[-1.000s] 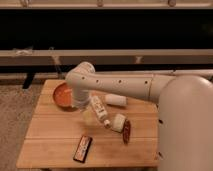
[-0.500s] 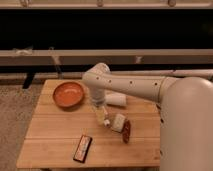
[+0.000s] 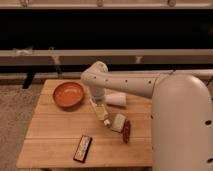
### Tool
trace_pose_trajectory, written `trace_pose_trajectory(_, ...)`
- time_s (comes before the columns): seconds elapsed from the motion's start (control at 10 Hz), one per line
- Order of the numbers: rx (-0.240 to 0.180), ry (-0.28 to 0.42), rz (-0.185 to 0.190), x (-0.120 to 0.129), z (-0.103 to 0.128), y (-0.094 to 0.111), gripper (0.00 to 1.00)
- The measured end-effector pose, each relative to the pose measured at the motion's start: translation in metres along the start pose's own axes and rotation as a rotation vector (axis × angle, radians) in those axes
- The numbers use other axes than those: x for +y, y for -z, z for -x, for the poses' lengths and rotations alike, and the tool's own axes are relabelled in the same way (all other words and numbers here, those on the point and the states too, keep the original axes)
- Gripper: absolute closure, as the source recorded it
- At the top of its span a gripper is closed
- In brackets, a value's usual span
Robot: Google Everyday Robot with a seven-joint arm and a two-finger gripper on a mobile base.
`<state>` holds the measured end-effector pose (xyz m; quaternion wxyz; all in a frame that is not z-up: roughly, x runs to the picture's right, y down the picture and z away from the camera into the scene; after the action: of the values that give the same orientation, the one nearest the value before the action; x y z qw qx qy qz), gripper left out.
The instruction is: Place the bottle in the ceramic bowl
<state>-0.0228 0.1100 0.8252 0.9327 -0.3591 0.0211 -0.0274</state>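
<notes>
Reaching down over the middle of the wooden table (image 3: 47,137), the gripper (image 3: 99,105) sits right at the upper end of the bottle (image 3: 104,117).
- Bottle: lies slantwise, its pale lower end pointing toward the small white packet (image 3: 118,122). It is on the tabletop.
- Grip: the wrist hides the contact. How wide the gripper stands, and whether it has hold of the bottle, cannot be told.
- Ceramic bowl (image 3: 68,94): up and to the left of the bottle, near but apart from it, with nothing in it.
- Nearby: a plain white cylinder (image 3: 115,99) lies just behind the gripper. A reddish-brown item (image 3: 127,131) sits beside the packet. A dark bar (image 3: 83,148) lies toward the front edge.

Judgement: this is the pick-up step, and the placing is not yet done. The next move calls for a sure hold on the bottle, a lift clear of the bowl's rim, a short carry left, then a release over the bowl's middle. Care is needed not to sweep the cylinder.
</notes>
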Motion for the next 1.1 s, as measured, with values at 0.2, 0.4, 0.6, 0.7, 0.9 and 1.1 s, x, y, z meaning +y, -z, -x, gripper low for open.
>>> trace_pose_trajectory(0.2, 0.000, -0.068, -0.004, -0.011, -0.008, -0.006, 0.20)
trace_pose_trajectory(0.4, -0.003, -0.092, 0.000, -0.017, -0.012, -0.011, 0.20)
trace_pose_trajectory(0.6, -0.018, -0.110, 0.011, -0.026, -0.015, -0.017, 0.20)
trace_pose_trajectory(0.7, -0.026, -0.113, 0.017, -0.029, -0.015, -0.019, 0.20)
trace_pose_trajectory(0.9, -0.047, -0.107, 0.031, -0.035, -0.006, -0.023, 0.20)
trace_pose_trajectory(1.1, -0.067, -0.103, 0.045, -0.041, 0.001, -0.028, 0.20)
